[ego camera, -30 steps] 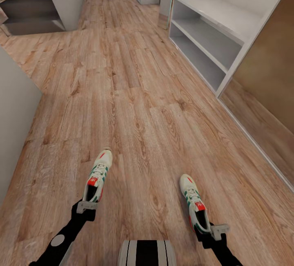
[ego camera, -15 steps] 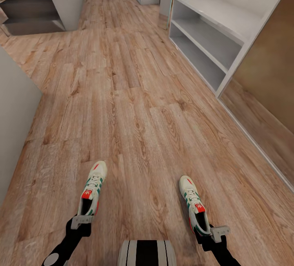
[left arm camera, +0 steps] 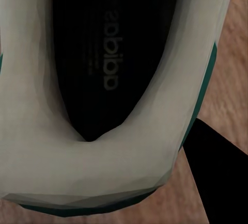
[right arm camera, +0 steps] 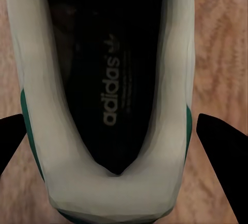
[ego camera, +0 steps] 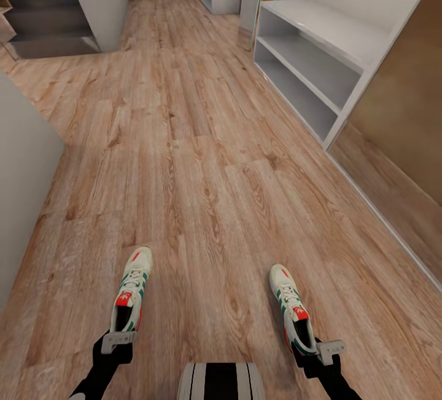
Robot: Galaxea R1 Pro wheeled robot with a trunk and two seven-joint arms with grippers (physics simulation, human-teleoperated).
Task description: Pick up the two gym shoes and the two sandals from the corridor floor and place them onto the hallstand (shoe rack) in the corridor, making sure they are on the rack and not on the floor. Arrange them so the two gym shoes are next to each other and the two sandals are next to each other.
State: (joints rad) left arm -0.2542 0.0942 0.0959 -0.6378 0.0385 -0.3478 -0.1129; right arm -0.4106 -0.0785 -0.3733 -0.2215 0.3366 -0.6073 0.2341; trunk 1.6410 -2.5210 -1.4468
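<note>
Wood-grain plank floor [ego camera: 202, 160] runs the corridor's length; the pale grey rack [ego camera: 319, 50] stands ahead at the right, its two visible shelves bare. No shoe is racked yet, and no sandals are seen, so judged early: all four placements remain. Each white, green-striped gym shoe is carried at its heel: left shoe [ego camera: 131, 289] clamped by the left gripper [ego camera: 116, 341], right shoe [ego camera: 293, 315] by the right gripper [ego camera: 325, 348].
</note>
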